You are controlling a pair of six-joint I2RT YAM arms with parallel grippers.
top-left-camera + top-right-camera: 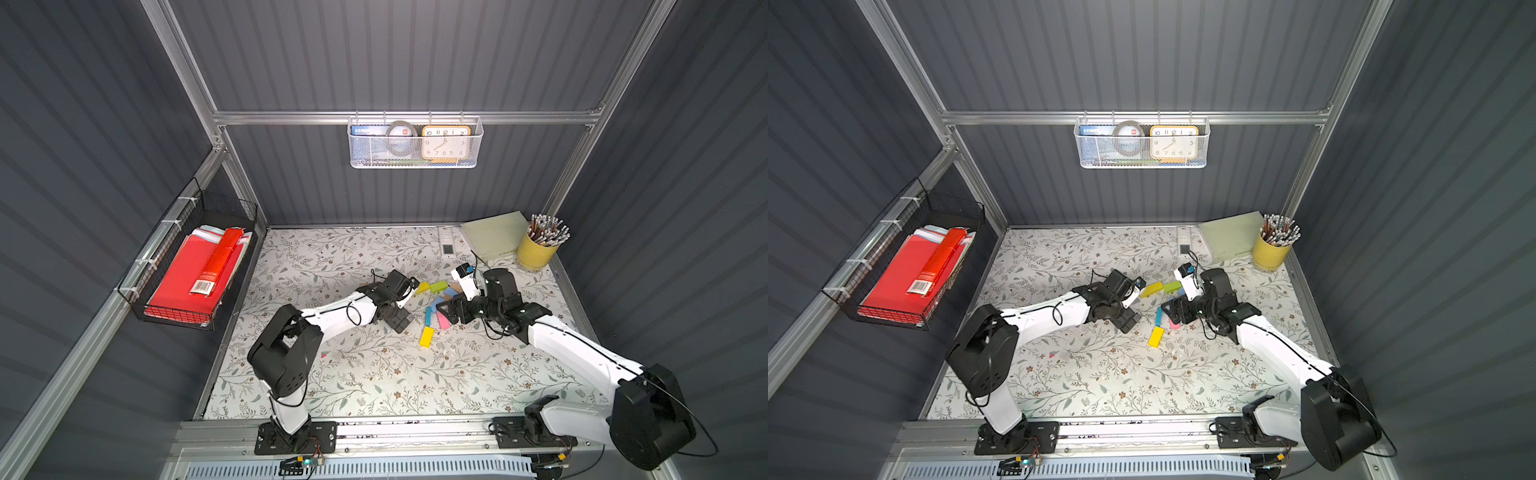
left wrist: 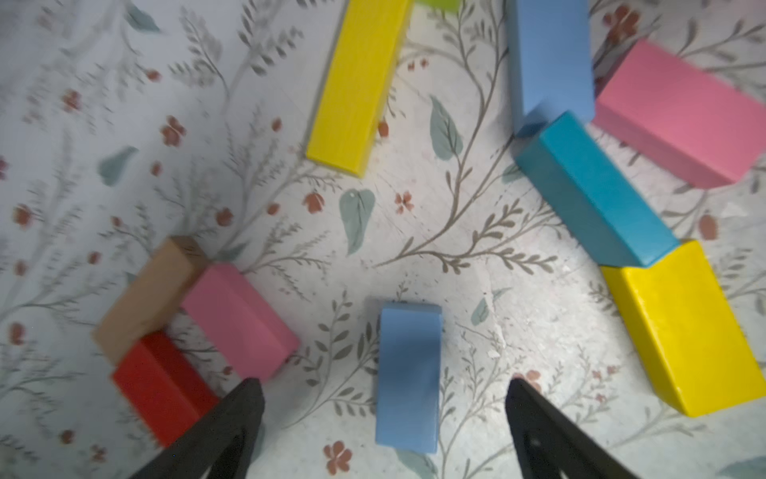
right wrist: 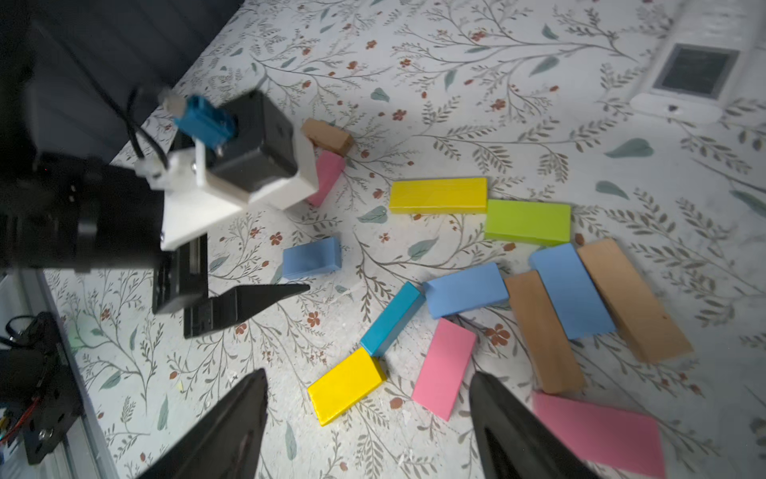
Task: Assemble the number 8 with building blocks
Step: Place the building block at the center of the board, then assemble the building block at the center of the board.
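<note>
Building blocks lie loose on the flowered table [image 1: 332, 374]; no number 8 is in view. My left gripper [image 2: 383, 381] is open, straddling a light blue block [image 2: 408, 377] that lies flat and untouched. Beside it sit pink [image 2: 238, 317], tan [image 2: 149, 298] and red [image 2: 161, 385] blocks. My right gripper [image 3: 369, 373] is open above a yellow block [image 3: 346, 385] and a pink one [image 3: 443, 369]. A teal block [image 3: 391, 319] touches that yellow one. Farther off lie yellow [image 3: 437, 195] and green [image 3: 526, 222] blocks end to end. In both top views the grippers face each other across the pile [image 1: 434, 307] [image 1: 1163, 305].
A white remote [image 1: 448, 245], a pale green pad [image 1: 494, 235] and a yellow cup of pencils [image 1: 536, 249] stand at the back right. A black wire basket [image 1: 166, 316] with red folders hangs on the left wall. A white mesh basket [image 1: 415, 164] hangs on the back wall.
</note>
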